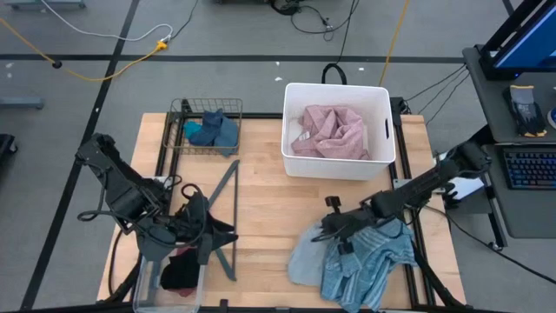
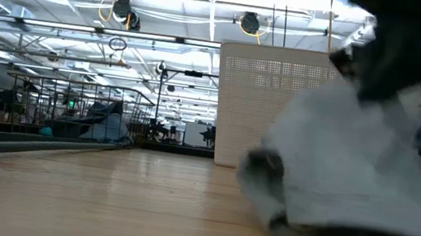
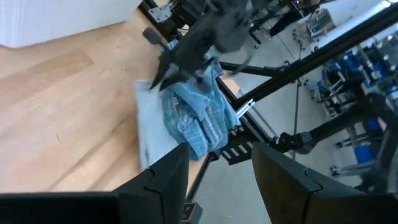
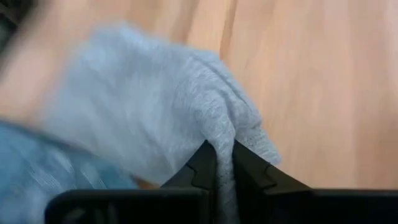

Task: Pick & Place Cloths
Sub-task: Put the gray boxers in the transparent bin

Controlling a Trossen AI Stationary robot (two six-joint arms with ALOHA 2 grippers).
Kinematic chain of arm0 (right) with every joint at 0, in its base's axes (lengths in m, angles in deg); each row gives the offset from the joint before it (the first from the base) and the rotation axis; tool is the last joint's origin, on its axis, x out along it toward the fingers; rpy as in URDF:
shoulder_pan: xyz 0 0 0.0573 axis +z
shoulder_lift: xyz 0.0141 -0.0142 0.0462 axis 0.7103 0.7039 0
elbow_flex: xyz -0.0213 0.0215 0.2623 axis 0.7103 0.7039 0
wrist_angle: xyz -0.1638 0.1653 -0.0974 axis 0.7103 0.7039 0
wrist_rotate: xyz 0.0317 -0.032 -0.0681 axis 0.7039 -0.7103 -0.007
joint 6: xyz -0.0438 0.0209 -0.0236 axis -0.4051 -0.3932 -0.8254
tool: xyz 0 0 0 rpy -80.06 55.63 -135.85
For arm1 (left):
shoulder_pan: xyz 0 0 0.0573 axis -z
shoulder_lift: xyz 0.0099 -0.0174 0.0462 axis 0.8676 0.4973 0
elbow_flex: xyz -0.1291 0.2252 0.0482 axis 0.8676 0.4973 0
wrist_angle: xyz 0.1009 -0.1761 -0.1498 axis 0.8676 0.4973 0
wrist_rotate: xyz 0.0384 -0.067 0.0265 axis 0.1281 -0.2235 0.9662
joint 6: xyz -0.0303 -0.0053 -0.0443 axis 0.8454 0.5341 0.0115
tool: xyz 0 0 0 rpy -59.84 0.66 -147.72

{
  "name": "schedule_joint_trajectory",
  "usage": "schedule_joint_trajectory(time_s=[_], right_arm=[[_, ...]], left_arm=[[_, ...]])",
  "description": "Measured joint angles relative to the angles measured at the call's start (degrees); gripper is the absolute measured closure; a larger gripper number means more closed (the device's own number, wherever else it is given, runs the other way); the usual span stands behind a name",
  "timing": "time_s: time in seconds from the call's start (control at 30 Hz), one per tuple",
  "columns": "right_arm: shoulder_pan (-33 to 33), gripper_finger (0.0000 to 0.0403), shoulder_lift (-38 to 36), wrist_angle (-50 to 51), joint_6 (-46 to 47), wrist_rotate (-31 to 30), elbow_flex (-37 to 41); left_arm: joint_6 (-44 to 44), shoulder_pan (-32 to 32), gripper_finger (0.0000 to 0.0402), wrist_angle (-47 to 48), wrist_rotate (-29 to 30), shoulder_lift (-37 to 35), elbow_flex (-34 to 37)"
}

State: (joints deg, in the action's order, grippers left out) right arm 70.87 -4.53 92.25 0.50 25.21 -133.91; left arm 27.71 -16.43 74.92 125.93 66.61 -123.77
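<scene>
My right gripper (image 1: 334,226) (image 4: 224,153) stands over the near right of the table, shut on the pale grey-blue cloth (image 1: 304,259) (image 2: 350,173). Right of that cloth lies the larger blue striped cloth (image 1: 369,261) (image 3: 198,115). My left gripper (image 1: 196,228) (image 3: 219,171) is open and holds nothing; it hovers at the near left above a clear bin (image 1: 146,291) containing a black and a maroon cloth (image 1: 181,274). A pink cloth (image 1: 334,132) fills the white bin (image 1: 294,163). Teal and dark blue cloths (image 1: 213,130) lie in the wire basket (image 1: 178,109). My right gripper pinches a raised fold of the pale grey-blue cloth (image 4: 219,127) between its two fingers (image 4: 202,163), coming from above and slanting in from the right. The cloth is drawn up into a peak at the fingers, while its lower part (image 2: 319,222) rests on the table.
A grey plastic hanger (image 1: 229,213) lies on the table beside my left gripper. The white bin (image 2: 278,102) stands at the far middle and the wire basket at the far left. Bare wood shows in the table's middle (image 1: 269,204).
</scene>
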Motion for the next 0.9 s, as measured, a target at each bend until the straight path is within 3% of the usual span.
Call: schedule_joint_trajectory(time_s=[0.4,0.63,0.9], right_arm=[[0.71,0.0387,-8.32,-4.24,-13.04,-5.73,-13.27],[3.09,0.0387,-7.85,-5.68,-31.18,-10.54,-21.06],[4.91,0.0387,-7.80,-15.22,-51.77,-12.27,-21.99]], left_arm=[[-4.33,0.00,0.0224,-0.36,0.39,0.00,0.02],[-4.59,-1.30,0.0224,-2.28,0.50,0.00,0.02],[-7.95,-4.24,0.0224,-11.60,-0.20,0.57,0.04]])
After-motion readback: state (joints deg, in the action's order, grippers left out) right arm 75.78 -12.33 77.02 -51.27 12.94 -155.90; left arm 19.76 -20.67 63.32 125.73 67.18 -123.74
